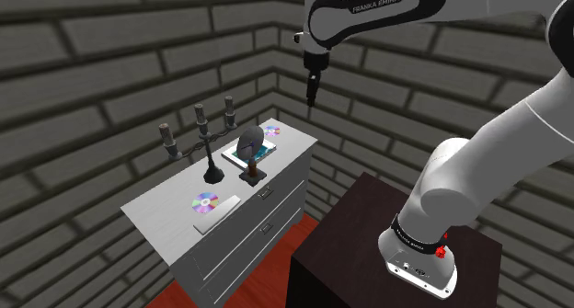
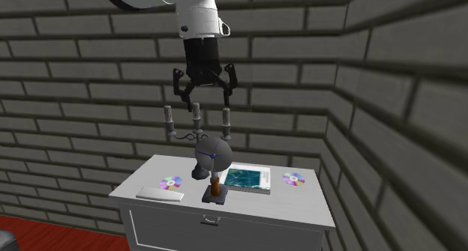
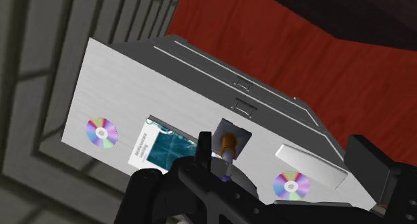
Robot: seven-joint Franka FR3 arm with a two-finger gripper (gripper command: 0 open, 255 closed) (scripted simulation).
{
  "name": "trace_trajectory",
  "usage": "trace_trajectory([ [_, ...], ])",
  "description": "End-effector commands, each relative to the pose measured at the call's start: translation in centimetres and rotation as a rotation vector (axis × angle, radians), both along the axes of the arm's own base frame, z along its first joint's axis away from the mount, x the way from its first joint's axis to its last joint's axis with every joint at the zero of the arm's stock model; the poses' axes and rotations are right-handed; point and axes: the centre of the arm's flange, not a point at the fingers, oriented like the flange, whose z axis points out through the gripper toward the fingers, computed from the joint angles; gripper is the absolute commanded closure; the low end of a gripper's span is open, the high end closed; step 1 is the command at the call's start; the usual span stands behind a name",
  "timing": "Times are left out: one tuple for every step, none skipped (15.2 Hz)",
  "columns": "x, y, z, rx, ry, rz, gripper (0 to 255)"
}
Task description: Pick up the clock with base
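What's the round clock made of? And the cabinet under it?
The clock: matte grey, maybe metal or plastic; its stem is orange-brown, wood-like. The cabinet: pale grey with faint streaks, like brushed metal or painted wood.

The white Franka arm with dark joints point(image 1: 478, 168) rises from its mounting at the shoulder view's lower right, bends through a thick rounded elbow and reaches up and to that view's left, with its lettered upper link running along the top edge. At the end of that link the white wrist point(image 2: 201, 13) turns over, so the all-black two-finger gripper point(image 1: 313, 93) hangs high up and points straight down. In the second exterior view its two fingers point(image 2: 178, 83) stand well apart, spread to either side of the black palm, with nothing clasped between them.
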Motion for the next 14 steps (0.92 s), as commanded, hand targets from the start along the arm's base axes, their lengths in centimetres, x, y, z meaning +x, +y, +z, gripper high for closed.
trace_trajectory([
  [2.3, -0.2, -1.5, 0.005, 0.011, 0.067, 0],
  [3.4, -0.3, -2.2, 0.007, 0.017, 0.098, 0],
  [4.6, -0.3, -2.9, 0.01, 0.022, 0.13, 0],
  [5.8, -0.3, -3.5, 0.013, 0.028, 0.161, 0],
  [7.0, -0.3, -4.2, 0.015, 0.034, 0.193, 0],
  [8.1, -0.2, -5.0, 0.018, 0.039, 0.224, 0],
  [9.3, 0.0, -5.7, 0.021, 0.045, 0.255, 0],
  [10.5, 0.1, -6.4, 0.023, 0.05, 0.287, 0],
  [11.6, 0.3, -7.1, 0.026, 0.056, 0.318, 0],
  [12.7, 0.5, -7.8, 0.029, 0.061, 0.35, 0],
  [13.8, 0.8, -8.6, 0.031, 0.067, 0.381, 0],
  [14.9, 1.1, -9.3, 0.034, 0.073, 0.413, 0],
  [16.0, 1.5, -10.1, 0.037, 0.078, 0.444, 0],
  [17.1, 1.8, -10.8, 0.039, 0.084, 0.476, 0],
])
